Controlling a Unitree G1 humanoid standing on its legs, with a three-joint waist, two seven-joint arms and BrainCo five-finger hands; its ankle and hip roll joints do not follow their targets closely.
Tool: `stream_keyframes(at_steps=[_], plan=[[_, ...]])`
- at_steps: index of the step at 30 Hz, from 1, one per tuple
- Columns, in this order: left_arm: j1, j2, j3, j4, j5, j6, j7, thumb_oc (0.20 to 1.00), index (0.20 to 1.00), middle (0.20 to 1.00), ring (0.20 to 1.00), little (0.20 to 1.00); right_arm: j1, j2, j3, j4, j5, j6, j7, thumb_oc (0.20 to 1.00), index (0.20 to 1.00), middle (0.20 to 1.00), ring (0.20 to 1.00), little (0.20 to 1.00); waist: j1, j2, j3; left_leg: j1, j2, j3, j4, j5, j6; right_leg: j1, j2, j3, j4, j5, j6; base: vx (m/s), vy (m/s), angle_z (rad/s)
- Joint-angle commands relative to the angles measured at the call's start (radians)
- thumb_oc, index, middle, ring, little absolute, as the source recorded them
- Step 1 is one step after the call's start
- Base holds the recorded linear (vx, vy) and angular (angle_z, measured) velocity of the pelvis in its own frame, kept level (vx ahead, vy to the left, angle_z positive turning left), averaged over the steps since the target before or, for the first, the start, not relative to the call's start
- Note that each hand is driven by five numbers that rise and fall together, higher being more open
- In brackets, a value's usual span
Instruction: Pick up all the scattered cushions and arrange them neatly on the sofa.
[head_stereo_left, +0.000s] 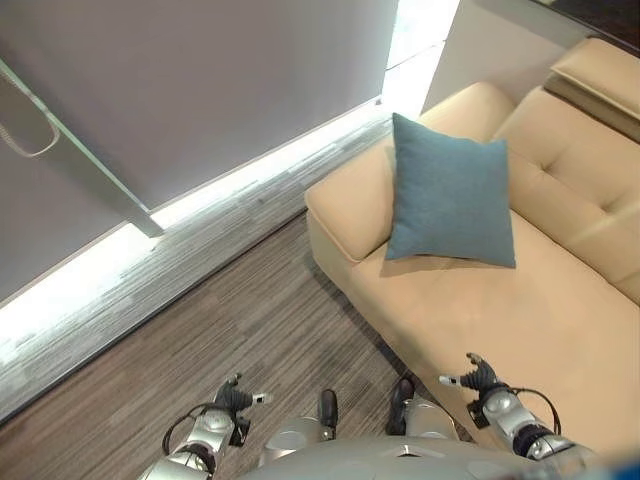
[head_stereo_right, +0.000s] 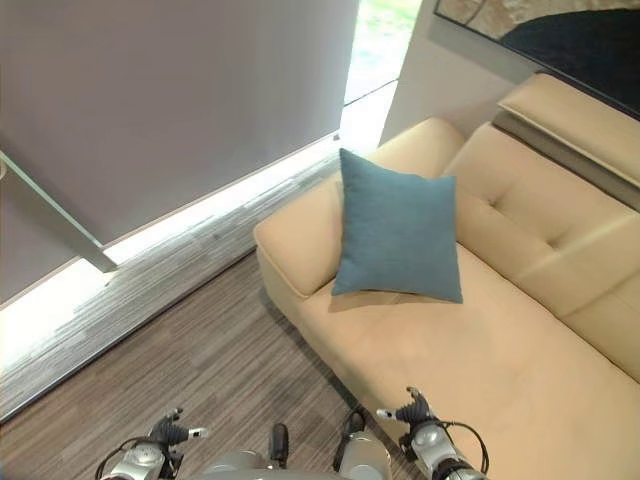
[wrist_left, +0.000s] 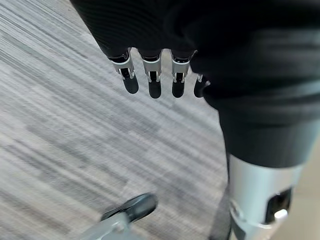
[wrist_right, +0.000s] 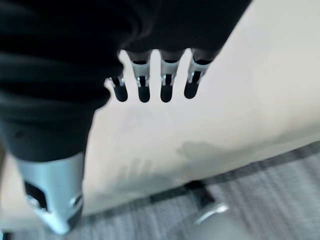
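Note:
A blue square cushion stands tilted on the beige sofa, leaning against the arm at the sofa's end. My left hand hangs low over the striped floor, fingers straight and holding nothing. Over the front of the sofa seat, well short of the cushion, my right hand is empty too, its fingers relaxed above the beige seat.
The grey striped floor runs along the sofa's front and end. A grey wall with a bright strip at its foot lies beyond, and a white slanted post stands at the left. The sofa's backrest and headrest rise at the upper right.

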Motion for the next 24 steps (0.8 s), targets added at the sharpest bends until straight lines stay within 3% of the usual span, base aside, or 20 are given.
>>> stream_keyframes(at_steps=[1,5,8,10,11,14,17,24], plan=[[-0.02,0.013,0.032,-0.004,-0.005,-0.027,0.008,1.0,1.0,1.0,1.0,1.0,-0.013,-0.049,0.008,0.028,-0.024,-0.001,-0.023,1.0,1.0,1.0,1.0,1.0,0.037,-0.015,-0.002,0.005,0.054,-0.072,0.089,-0.113,-0.07,0.055,0.036,0.014,-0.105,0.085,-0.008,0.24,-0.209,-0.66],[-0.018,0.006,0.021,-0.005,0.002,-0.026,0.006,1.0,1.0,1.0,1.0,1.0,0.002,-0.053,0.001,0.03,0.001,-0.007,-0.025,1.0,1.0,1.0,1.0,1.0,0.016,-0.03,-0.032,0.045,0.104,-0.092,0.078,-0.115,-0.116,0.107,0.078,0.036,-0.13,0.084,-0.021,0.23,-0.306,-0.02],[-0.035,-0.006,0.005,-0.022,-0.012,-0.028,-0.001,1.0,1.0,1.0,1.0,1.0,0.006,-0.064,-0.002,0.034,0.022,-0.014,-0.032,1.0,1.0,1.0,1.0,1.0,0.018,-0.032,-0.012,-0.024,0.128,-0.123,0.232,-0.069,-0.151,0.153,0.121,0.049,-0.161,0.054,-0.057,0.09,-0.246,0.05],[-0.038,-0.007,0.004,-0.024,-0.015,-0.027,-0.004,1.0,1.0,1.0,1.0,1.0,0.007,-0.065,-0.005,0.035,0.027,-0.014,-0.03,1.0,1.0,1.0,1.0,1.0,0.016,-0.038,-0.014,-0.043,0.125,-0.131,0.253,-0.052,-0.152,0.16,0.122,0.046,-0.167,0.046,-0.063,0.1,-0.085,0.0],[-0.047,-0.017,-0.01,-0.028,-0.026,-0.024,-0.005,1.0,1.0,1.0,1.0,1.0,0.014,-0.07,-0.012,0.046,0.04,-0.017,-0.034,1.0,1.0,1.0,1.0,1.0,0.027,-0.055,-0.001,-0.127,0.086,-0.158,0.234,-0.072,-0.132,0.188,0.131,0.066,-0.177,0.023,-0.065,0.17,-0.057,0.14],[-0.053,-0.017,-0.014,-0.024,-0.031,-0.023,-0.007,1.0,1.0,1.0,1.0,1.0,0.015,-0.071,-0.015,0.055,0.039,-0.017,-0.037,1.0,1.0,1.0,1.0,1.0,0.04,-0.047,0.006,-0.177,0.073,-0.171,0.151,-0.013,-0.137,0.204,0.146,0.074,-0.182,0.015,-0.061,0.15,0.021,0.07],[-0.046,-0.02,-0.012,-0.017,-0.028,-0.023,-0.009,1.0,1.0,1.0,1.0,1.0,0.021,-0.069,-0.024,0.057,0.037,-0.016,-0.036,1.0,1.0,1.0,1.0,1.0,0.043,-0.03,-0.008,-0.158,0.078,-0.188,0.072,0.017,-0.132,0.215,0.158,0.091,-0.179,0.003,-0.056,0.19,0.153,-0.3],[-0.052,0.011,0.025,-0.081,-0.073,-0.043,0.023,1.0,1.0,1.0,1.0,1.0,0.011,-0.056,-0.069,0.01,0.074,-0.025,-0.049,1.0,1.0,1.0,1.0,1.0,0.053,-0.035,-0.036,-0.075,0.056,-0.125,0.045,-0.012,-0.098,0.208,0.117,0.136,-0.153,0.019,-0.025,0.14,0.125,-0.38]])
